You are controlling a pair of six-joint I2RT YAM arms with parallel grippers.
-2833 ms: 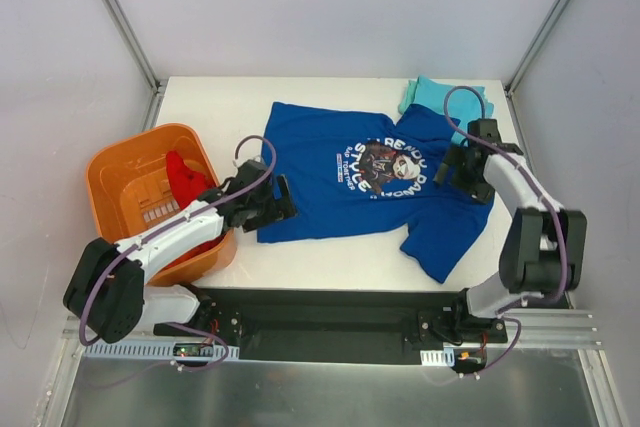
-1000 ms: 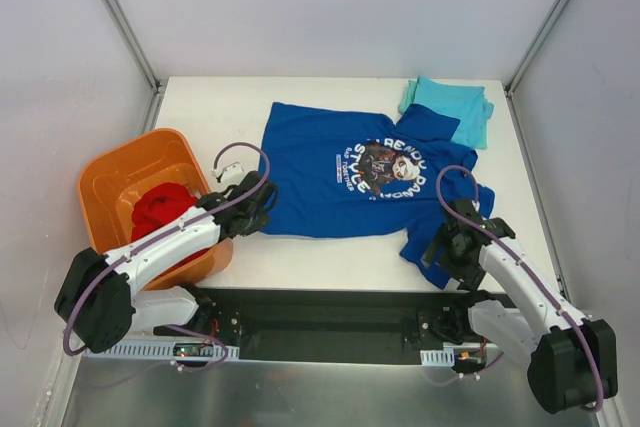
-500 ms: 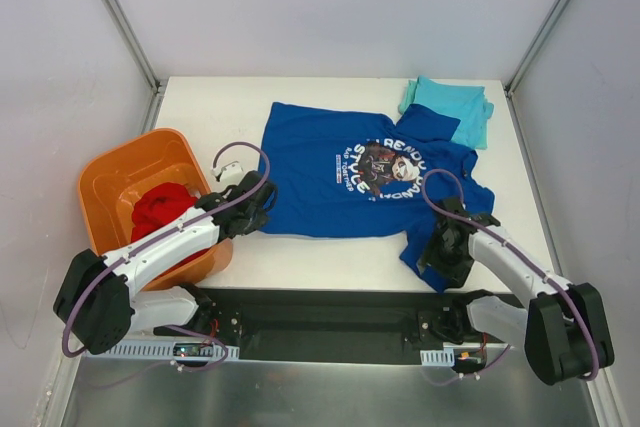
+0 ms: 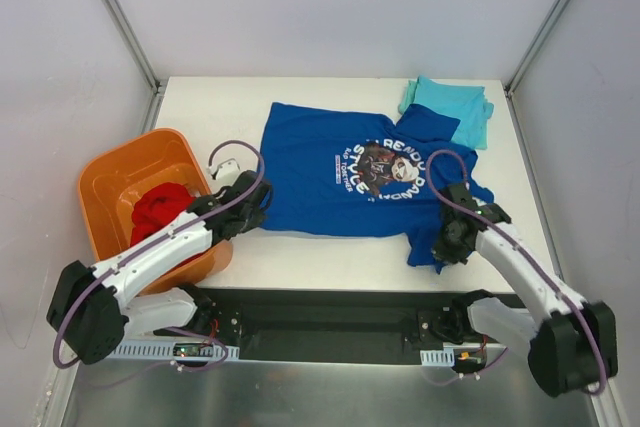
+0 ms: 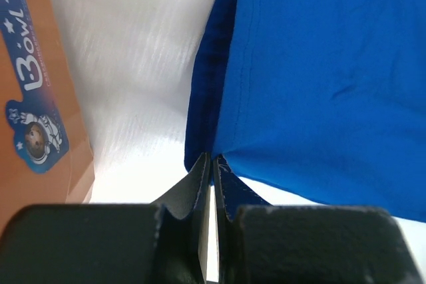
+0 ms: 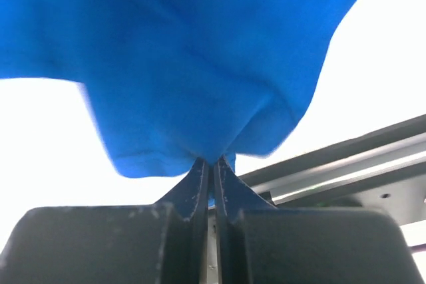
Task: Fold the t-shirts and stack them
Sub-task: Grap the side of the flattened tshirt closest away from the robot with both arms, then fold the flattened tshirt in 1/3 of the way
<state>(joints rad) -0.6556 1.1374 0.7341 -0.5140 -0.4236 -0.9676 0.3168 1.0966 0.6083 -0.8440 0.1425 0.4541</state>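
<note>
Judging from how things are lying, the job is sitting roughly a third done. The light teal t-shirt (image 4: pixel 450 105) is resting folded at the far right corner of the surface (image 4: pixel 215 107). The royal blue t-shirt (image 4: pixel 350 172) is lying spread open in the middle, not yet folded, and the red t-shirt (image 4: pixel 160 209) is sitting bunched in the orange tub (image 4: pixel 105 172). Both arms are reaching low over the blue cloth's near edge. The left pincer (image 4: pixel 255 209) is pinching the near left hem corner, and the right pincer (image 4: pixel 447 242) is clamping the near right flap, probably a sleeve, which is bunching at its tips.
</note>
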